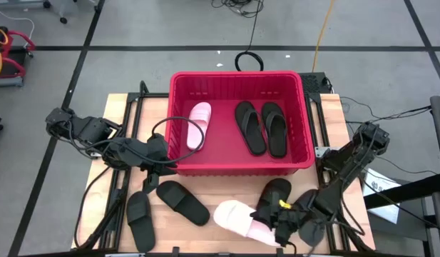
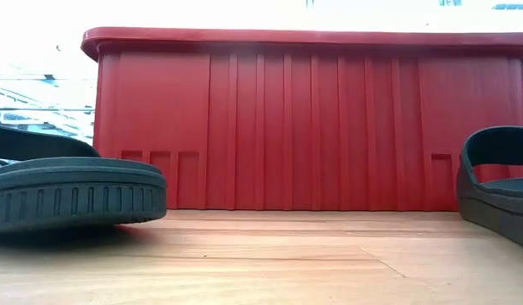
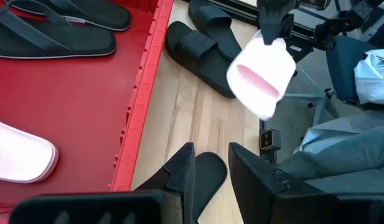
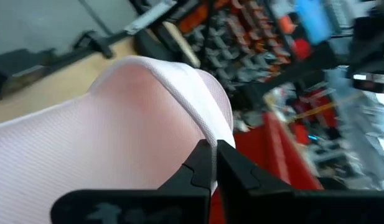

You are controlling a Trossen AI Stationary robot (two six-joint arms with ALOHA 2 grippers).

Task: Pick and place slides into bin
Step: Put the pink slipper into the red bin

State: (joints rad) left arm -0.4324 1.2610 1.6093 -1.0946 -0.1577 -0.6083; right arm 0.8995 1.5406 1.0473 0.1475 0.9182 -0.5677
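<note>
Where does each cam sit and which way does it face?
High: overhead, looking straight down on the table, red bin, both arms.
Low: at tabletop height, level at the bin wall; no robot parts show.
Left wrist: past the left pincer, open over a black slide.
Right wrist: past the right pincer, shut on the pink slide.
Shared: both wrist views and high view show that pink slide.

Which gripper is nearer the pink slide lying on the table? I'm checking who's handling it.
Right. The right gripper is shut on the pink slide, pinching its edge. The left gripper hovers by the bin's front left corner, well away from it.
</note>
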